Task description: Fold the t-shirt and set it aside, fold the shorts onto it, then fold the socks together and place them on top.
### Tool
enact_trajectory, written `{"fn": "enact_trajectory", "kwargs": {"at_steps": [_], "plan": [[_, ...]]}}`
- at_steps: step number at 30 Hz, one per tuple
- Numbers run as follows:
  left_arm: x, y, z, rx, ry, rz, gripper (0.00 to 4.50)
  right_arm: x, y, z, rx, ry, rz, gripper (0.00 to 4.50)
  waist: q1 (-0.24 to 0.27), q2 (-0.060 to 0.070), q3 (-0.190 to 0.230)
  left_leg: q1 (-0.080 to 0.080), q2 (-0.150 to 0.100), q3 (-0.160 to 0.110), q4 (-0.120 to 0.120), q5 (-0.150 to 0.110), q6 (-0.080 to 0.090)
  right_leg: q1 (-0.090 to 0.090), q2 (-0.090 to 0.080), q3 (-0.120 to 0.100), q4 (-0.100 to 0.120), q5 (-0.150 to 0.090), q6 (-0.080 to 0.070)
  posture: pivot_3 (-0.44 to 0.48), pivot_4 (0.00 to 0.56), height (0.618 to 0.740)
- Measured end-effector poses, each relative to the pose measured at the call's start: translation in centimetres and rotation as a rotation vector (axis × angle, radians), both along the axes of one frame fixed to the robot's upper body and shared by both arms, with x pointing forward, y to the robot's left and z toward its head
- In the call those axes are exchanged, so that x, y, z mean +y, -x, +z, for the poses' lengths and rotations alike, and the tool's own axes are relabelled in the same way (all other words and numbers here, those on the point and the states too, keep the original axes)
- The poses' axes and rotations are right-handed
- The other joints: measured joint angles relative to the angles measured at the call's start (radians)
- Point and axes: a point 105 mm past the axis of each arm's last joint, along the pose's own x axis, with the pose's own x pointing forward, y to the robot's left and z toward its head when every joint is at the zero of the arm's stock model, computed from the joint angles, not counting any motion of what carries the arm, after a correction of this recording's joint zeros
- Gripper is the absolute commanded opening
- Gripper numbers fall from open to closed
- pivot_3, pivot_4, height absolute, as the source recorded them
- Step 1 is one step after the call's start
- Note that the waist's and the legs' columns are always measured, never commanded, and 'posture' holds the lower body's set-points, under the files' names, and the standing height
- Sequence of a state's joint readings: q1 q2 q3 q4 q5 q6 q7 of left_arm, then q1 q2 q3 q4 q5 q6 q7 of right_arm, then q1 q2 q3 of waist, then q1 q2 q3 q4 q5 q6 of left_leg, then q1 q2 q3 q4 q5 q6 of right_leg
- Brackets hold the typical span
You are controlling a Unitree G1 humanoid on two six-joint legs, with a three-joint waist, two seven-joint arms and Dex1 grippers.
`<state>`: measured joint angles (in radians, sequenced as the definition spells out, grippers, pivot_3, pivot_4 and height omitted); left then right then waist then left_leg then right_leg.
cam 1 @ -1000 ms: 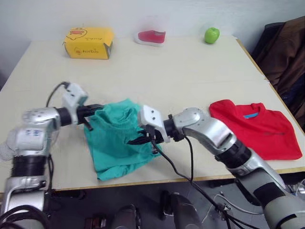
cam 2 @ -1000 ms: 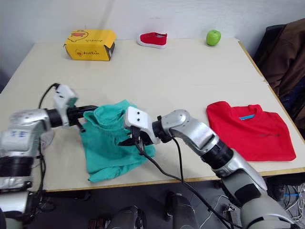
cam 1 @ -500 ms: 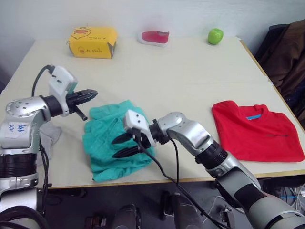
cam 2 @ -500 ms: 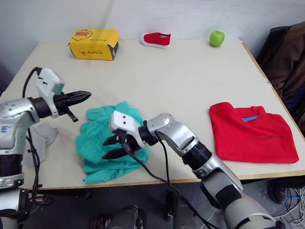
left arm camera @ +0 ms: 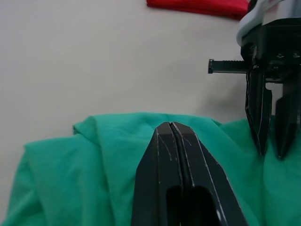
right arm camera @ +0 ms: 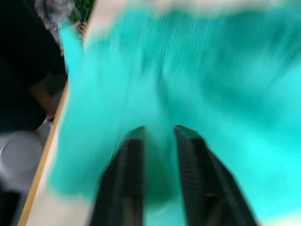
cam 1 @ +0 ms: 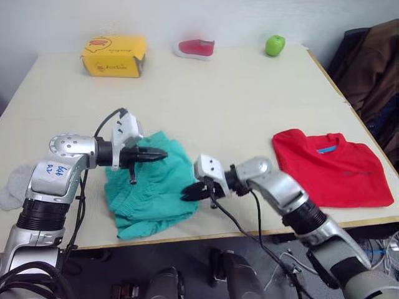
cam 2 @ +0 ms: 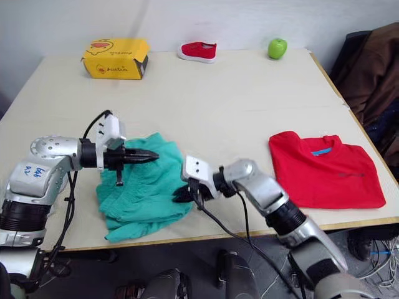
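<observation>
The teal-green shorts (cam 1: 151,187) lie crumpled near the table's front edge. My left gripper (cam 1: 163,154) is shut with nothing in it, and its tip (left arm camera: 170,125) hovers over the shorts' far edge. My right gripper (cam 1: 187,192) is at the shorts' right edge; its fingers (right arm camera: 134,155) stand a small way apart, with the tips over the cloth. The red t-shirt (cam 1: 330,169) lies folded flat at the front right, apart from both grippers. A light grey sock (cam 1: 11,187) lies at the far left by my left arm.
A yellow box (cam 1: 114,56), a red-and-white shoe (cam 1: 196,47) and a green apple (cam 1: 275,45) stand along the table's back. A brown jacket (cam 1: 374,68) hangs beyond the right edge. A black cable (cam 1: 234,219) trails from my right wrist over the front edge.
My left gripper swung right, from beside the shorts to over their far edge. My right gripper drew back to their right edge and its fingers narrowed.
</observation>
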<state>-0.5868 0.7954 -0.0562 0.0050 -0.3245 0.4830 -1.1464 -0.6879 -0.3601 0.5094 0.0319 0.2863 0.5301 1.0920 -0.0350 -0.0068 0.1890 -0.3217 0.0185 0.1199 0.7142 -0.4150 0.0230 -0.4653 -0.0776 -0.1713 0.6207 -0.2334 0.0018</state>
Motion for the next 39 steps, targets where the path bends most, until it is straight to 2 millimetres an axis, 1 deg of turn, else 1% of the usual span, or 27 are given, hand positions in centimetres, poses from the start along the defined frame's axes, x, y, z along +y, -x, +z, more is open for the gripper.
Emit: {"fn": "enact_trajectory", "kwargs": {"at_steps": [2, 4, 5, 7, 8, 9, 10, 11, 12, 13, 15, 17, 18, 19, 20, 22, 24, 28, 29, 30, 32, 33, 34, 36, 37, 39], "plan": [[0.0, 0.0, -1.3, 0.018, -0.058, -0.022, 0.0, 1.0, 0.0, 0.5, -0.023, -0.028, 0.004, 0.01, -0.002, 0.0, 0.0, 0.002, 0.001, 0.0, -0.001, 0.001, -0.002, 0.0, 0.001, 0.0, 0.001, -0.001, -0.002, 0.0, 0.15, 0.74], [0.7, -0.7, -2.9, 0.022, -0.123, 0.007, 0.0, 1.4, -0.3, 0.3, -0.062, -0.018, -0.003, 0.01, 0.006, 0.0, 0.0, 0.002, 0.001, -0.001, -0.001, 0.001, -0.003, 0.0, 0.001, 0.0, 0.002, -0.002, -0.003, 0.0, 0.15, 0.74], [1.3, -1.2, -3.6, 0.021, -0.149, 0.037, 0.0, 1.3, -0.2, -0.1, -0.059, -0.006, -0.008, 0.01, 0.007, 0.0, 0.0, 0.002, 0.001, -0.001, -0.001, 0.001, -0.003, 0.0, 0.0, 0.0, 0.002, -0.002, -0.003, 0.0, 0.15, 0.74], [3.1, -2.5, -4.9, 0.019, -0.187, 0.132, 0.0, 0.3, 0.2, -1.0, -0.001, 0.023, -0.02, 0.01, 0.014, 0.0, 0.0, 0.001, 0.001, -0.003, 0.0, 0.001, -0.002, 0.0, 0.0, -0.001, 0.002, -0.002, -0.003, 0.0, 0.15, 0.74], [3.8, -3.3, -4.9, -0.003, -0.181, 0.175, 0.0, -0.7, 0.7, -1.4, 0.042, 0.042, -0.017, 0.01, 0.021, 0.0, 0.0, 0.0, 0.001, -0.003, 0.001, 0.0, -0.001, 0.0, -0.001, -0.002, 0.001, -0.002, -0.003, 0.0, 0.15, 0.74], [4.4, -3.8, -4.6, -0.028, -0.174, 0.209, 0.0, -1.3, 1.0, -1.4, 0.067, 0.052, -0.012, 0.01, 0.025, 0.0, 0.0, -0.001, 0.001, -0.003, 0.001, 0.0, -0.001, 0.0, -0.001, -0.002, 0.001, -0.001, -0.002, 0.0, 0.15, 0.74], [5.3, -4.4, -4.0, -0.056, -0.16, 0.256, 0.0, -2.1, 1.4, -1.0, 0.089, 0.057, 0.002, 0.01, 0.029, 0.0, 0.0, -0.001, 0.001, -0.003, 0.002, 0.0, 0.0, 0.0, -0.002, -0.002, 0.0, -0.001, -0.002, 0.0, 0.15, 0.74], [6.1, -4.5, -3.5, -0.07, -0.137, 0.287, 0.0, -2.5, 1.6, -0.5, 0.103, 0.051, 0.012, 0.01, 0.031, 0.0, 0.0, -0.001, 0.001, -0.003, 0.002, 0.0, 0.0, 0.0, -0.002, -0.002, 0.0, -0.001, -0.002, 0.0, 0.15, 0.74], [6.5, -4.3, -2.8, -0.073, -0.097, 0.291, 0.0, -2.8, 1.7, 0.2, 0.117, 0.032, 0.016, 0.01, 0.029, 0.0, 0.0, 0.0, 0.001, -0.003, 0.001, 0.0, 0.0, 0.0, -0.001, -0.002, 0.0, -0.001, -0.002, 0.0, 0.15, 0.74], [6.4, -3.4, -1.8, -0.063, -0.033, 0.265, 0.0, -2.9, 1.6, 1.2, 0.137, -0.003, 0.015, 0.01, 0.025, 0.0, 0.0, 0.0, 0.001, -0.003, 0.001, 0.0, 0.0, 0.0, -0.001, -0.003, 0.001, -0.001, -0.002, 0.0, 0.15, 0.74], [5.5, -1.3, 0.2, -0.039, 0.074, 0.187, 0.0, -2.4, 0.9, 3.6, 0.159, -0.084, 0.009, 0.01, 0.015, 0.001, 0.001, -0.001, 0.002, -0.003, 0.001, 0.0, 0.0, 0.0, -0.001, -0.003, 0.001, -0.001, -0.002, 0.0, 0.15, 0.74], [4.6, 0.6, 1.8, -0.03, 0.126, 0.129, 0.0, -1.6, -0.4, 6.3, 0.14, -0.169, -0.008, 0.01, 0.008, 0.001, 0.001, 0.0, 0.002, -0.004, 0.001, 0.0, -0.001, 0.0, -0.001, -0.003, 0.001, -0.001, -0.002, 0.0, 0.15, 0.74], [4.1, 1.7, 2.2, -0.019, 0.132, 0.105, 0.0, -1.0, -1.1, 7.6, 0.124, -0.21, -0.019, 0.01, 0.005, 0.001, 0.001, 0.001, 0.002, -0.004, 0.0, 0.0, -0.001, 0.001, -0.001, -0.003, 0.001, -0.002, -0.003, 0.0, 0.15, 0.74], [3.8, 2.5, 2.2, -0.003, 0.128, 0.087, 0.0, -0.4, -1.7, 8.3, 0.118, -0.235, -0.033, 0.01, 0.006, 0.002, 0.002, 0.002, 0.002, -0.003, 0.0, 0.0, -0.001, 0.001, -0.001, -0.002, 0.002, -0.002, -0.003, 0.0, 0.15, 0.74], [3.6, 3.4, 1.7, 0.023, 0.106, 0.079, 0.0, 0.3, -2.6, 8.6, 0.114, -0.246, -0.06, 0.01, 0.004, 0.002, 0.002, 0.002, 0.002, -0.003, 0.0, 0.0, -0.002, 0.001, -0.001, -0.002, 0.002, -0.002, -0.004, 0.0, 0.15, 0.74], [3.2, 4.4, 0.0, 0.07, 0.068, 0.079, 0.0, 1.6, -4.3, 8.1, 0.079, -0.222, -0.123, 0.01, 0.004, 0.004, 0.003, 0.002, 0.001, -0.003, -0.001, 0.0, -0.002, 0.001, -0.001, -0.002, 0.002, -0.002, -0.004, 0.0, 0.15, 0.74], [3.4, 4.3, -1.9, 0.094, 0.024, 0.13, 0.0, 3.0, -5.8, 6.5, 0.029, -0.162, -0.172, 0.01, 0.004, 0.004, 0.003, 0.002, 0.001, -0.003, -0.001, 0.0, -0.002, 0.001, -0.001, -0.002, 0.002, -0.002, -0.004, 0.0, 0.15, 0.74], [4.7, 3.5, -3.8, 0.059, -0.053, 0.255, 0.0, 5.4, -7.0, 3.2, -0.057, -0.07, -0.218, 0.01, 0.005, 0.004, 0.003, 0.0, 0.001, -0.003, -0.001, 0.0, -0.002, 0.0, -0.001, -0.002, 0.001, -0.002, -0.004, 0.0, 0.15, 0.74], [5.3, 3.5, -4.4, 0.053, -0.078, 0.279, 0.0, 5.8, -7.5, 2.6, -0.07, -0.061, -0.245, 0.01, 0.004, 0.004, 0.003, 0.0, 0.001, -0.003, -0.001, 0.0, -0.002, 0.0, -0.001, -0.002, 0.001, -0.002, -0.004, 0.0, 0.15, 0.74], [5.8, 3.6, -5.2, 0.059, -0.098, 0.301, 0.0, 6.0, -8.3, 2.1, -0.115, -0.05, -0.295, 0.01, 0.002, 0.004, 0.003, 0.0, 0.001, -0.003, -0.002, 0.0, -0.002, 0.0, -0.001, -0.002, 0.001, -0.002, -0.004, 0.0, 0.15, 0.74], [6.3, 3.8, -6.0, 0.063, -0.113, 0.324, 0.0, 5.3, -10.6, 1.8, -0.234, -0.016, -0.425, 0.01, 0.003, 0.005, 0.004, -0.001, 0.001, -0.003, -0.002, 0.0, -0.002, -0.002, -0.001, -0.002, 0.001, -0.002, -0.004, 0.0, 0.15, 0.74], [6.5, 3.7, -6.0, 0.058, -0.11, 0.338, 0.0, 4.7, -11.7, 1.9, -0.273, -0.008, -0.495, 0.01, 0.004, 0.005, 0.004, -0.001, 0.001, -0.003, -0.002, 0.0, -0.002, -0.002, -0.001, -0.002, 0.001, -0.002, -0.004, 0.0, 0.15, 0.74], [6.8, 3.6, -5.9, 0.055, -0.097, 0.354, 0.0, 4.3, -12.4, 2.2, -0.271, -0.024, -0.545, 0.01, 0.003, 0.005, 0.004, -0.001, 0.001, -0.003, -0.002, 0.0, -0.002, -0.001, -0.001, -0.002, 0.001, -0.002, -0.004, 0.0, 0.15, 0.74], [7.4, 3.6, -5.4, 0.058, -0.058, 0.385, 0.0, 3.5, -13.1, 3.2, -0.194, -0.097, -0.598, 0.01, 0.001, 0.005, 0.004, 0.0, 0.002, -0.003, -0.002, 0.0, -0.002, -0.002, -0.001, -0.002, 0.001, -0.002, -0.004, 0.0, 0.15, 0.74], [7.7, 3.8, -5.1, 0.068, -0.026, 0.394, 0.0, 3.2, -13.0, 3.7, -0.113, -0.141, -0.587, 0.01, 0.0, 0.005, 0.004, -0.001, 0.002, -0.003, -0.002, 0.0, -0.002, -0.002, -0.001, -0.002, 0.001, -0.002, -0.004, 0.0, 0.15, 0.74], [8.0, 4.1, -4.0, 0.072, 0.036, 0.392, 0.37, 2.5, -12.0, 4.5, 0.049, -0.195, -0.51, 0.38, 0.001, 0.006, 0.004, -0.001, 0.003, -0.004, -0.002, 0.0, -0.002, -0.002, -0.001, -0.002, 0.0, -0.002, -0.004, 0.0, 0.15, 0.74]]}}
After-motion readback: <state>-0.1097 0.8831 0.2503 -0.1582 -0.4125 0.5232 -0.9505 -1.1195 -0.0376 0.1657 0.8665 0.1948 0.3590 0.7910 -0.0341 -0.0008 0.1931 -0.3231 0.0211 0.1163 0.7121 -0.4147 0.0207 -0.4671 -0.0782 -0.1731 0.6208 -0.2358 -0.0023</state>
